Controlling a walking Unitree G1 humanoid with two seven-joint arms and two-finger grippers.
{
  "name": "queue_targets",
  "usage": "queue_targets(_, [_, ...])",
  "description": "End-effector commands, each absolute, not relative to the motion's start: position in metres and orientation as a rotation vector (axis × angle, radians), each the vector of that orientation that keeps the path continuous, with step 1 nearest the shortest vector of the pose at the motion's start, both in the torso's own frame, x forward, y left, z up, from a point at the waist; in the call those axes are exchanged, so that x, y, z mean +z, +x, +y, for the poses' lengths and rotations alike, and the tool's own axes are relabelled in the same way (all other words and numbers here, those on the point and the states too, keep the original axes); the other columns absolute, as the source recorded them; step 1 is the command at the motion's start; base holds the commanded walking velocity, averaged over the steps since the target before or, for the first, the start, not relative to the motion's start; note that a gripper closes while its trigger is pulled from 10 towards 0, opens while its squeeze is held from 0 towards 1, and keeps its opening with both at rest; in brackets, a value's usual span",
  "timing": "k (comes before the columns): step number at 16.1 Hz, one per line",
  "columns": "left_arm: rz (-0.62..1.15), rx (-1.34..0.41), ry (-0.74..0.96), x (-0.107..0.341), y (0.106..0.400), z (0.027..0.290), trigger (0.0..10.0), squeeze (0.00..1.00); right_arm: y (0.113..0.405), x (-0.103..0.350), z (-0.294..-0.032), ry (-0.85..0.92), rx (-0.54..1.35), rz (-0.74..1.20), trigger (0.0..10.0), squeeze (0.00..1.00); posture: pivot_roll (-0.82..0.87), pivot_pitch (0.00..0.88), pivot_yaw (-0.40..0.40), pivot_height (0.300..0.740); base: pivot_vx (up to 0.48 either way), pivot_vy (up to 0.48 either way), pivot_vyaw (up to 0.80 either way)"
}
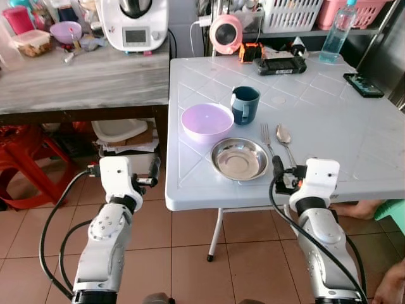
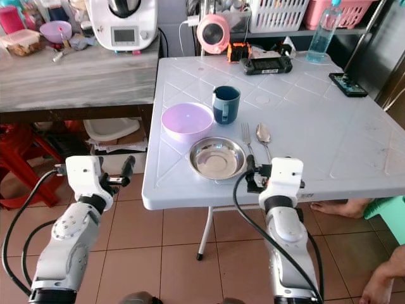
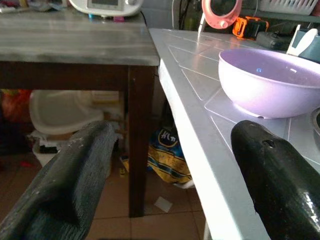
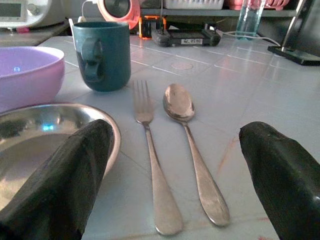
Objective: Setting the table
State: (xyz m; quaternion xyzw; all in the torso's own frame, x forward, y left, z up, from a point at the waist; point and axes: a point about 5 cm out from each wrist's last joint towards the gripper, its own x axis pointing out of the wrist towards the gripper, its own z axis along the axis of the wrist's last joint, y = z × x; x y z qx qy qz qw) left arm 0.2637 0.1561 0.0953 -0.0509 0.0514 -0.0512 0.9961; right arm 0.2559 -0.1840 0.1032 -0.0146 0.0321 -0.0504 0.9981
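Steel plate (image 1: pixel 240 158), empty, sits at lower centre of the left eye frame on the white table (image 1: pixel 354 145), fork (image 1: pixel 266 136) and spoon (image 1: pixel 284 137) just right of it with long axes running up-frame, an empty lilac bowl (image 1: pixel 207 121) and teal mug (image 1: pixel 245 104) above; the right gripper (image 1: pixel 283 174) hovers nearest the handle ends. Left wrist view: left gripper (image 3: pixel 170 175) spread wide and empty off the table edge, bowl upper right. Right wrist view: right gripper (image 4: pixel 175 175) fingers wide apart, empty, cutlery lying between them, handles nearest.
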Motion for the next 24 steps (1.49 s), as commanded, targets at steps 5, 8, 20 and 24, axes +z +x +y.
queue_targets(5, [0.125,-0.125,-0.041,0.096,0.25,0.165,10.0,0.0,0.275,0.106,-0.206,-0.015,-0.069,0.102,10.0,0.0,0.0,0.034,0.044,0.74,0.0,0.0,0.0])
queue_targets(8, [0.125,-0.125,-0.024,0.098,0.247,0.168,10.0,0.0,0.289,0.112,-0.203,0.021,0.023,0.097,10.0,0.0,0.01,0.054,0.052,0.74,0.0,0.0,0.0])
queue_targets(20, [0.141,-0.131,0.024,0.105,0.24,0.176,10.0,0.0,0.309,0.1,-0.159,0.192,0.33,0.155,3.3,0.0,0.06,0.092,0.076,0.74,0.0,0.0,0.0])
queue_targets(24, [0.14,-0.135,0.023,0.106,0.241,0.174,10.0,0.0,0.304,0.091,-0.16,0.214,0.297,0.194,1.2,0.0,0.06,0.092,0.071,0.74,0.0,0.0,0.0])
